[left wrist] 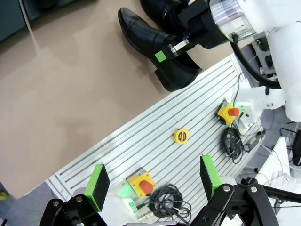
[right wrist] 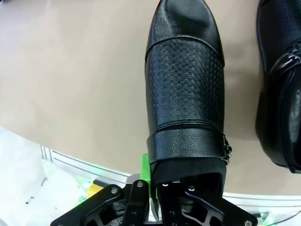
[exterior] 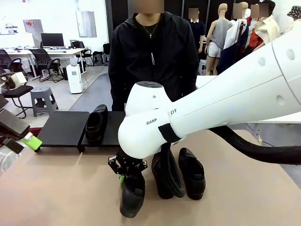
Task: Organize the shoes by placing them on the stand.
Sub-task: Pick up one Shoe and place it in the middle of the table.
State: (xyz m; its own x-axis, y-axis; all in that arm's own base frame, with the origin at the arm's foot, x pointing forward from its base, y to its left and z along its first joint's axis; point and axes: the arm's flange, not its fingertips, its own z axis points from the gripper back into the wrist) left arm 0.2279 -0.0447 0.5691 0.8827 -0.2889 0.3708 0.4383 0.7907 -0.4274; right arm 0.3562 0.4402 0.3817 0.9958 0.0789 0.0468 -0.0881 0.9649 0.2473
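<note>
- Your right gripper (exterior: 126, 170) clamps a shoe (exterior: 131, 197) by the side rim of its opening.
- Left gripper (left wrist: 154, 181) gapes, holding nothing.
- Next, let go of it on the table.

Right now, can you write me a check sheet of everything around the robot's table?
Surface: smooth tan tabletop, no spills seen.
Job's things: one glossy black leather shoe on the low black flat-topped stand; two more black shoes side by side on the table; a textured black shoe held by the side rim of its opening.
Clutter: yellow tape measure and two yellow boxes with red buttons on a slatted metal board.
Grippers: left gripper open, holding nothing; right gripper shut on the textured black shoe.
Cables: thick black hose under the right arm; coiled black cables on the board.
Surroundings: person in a black jacket across the table; office desks behind.
</note>
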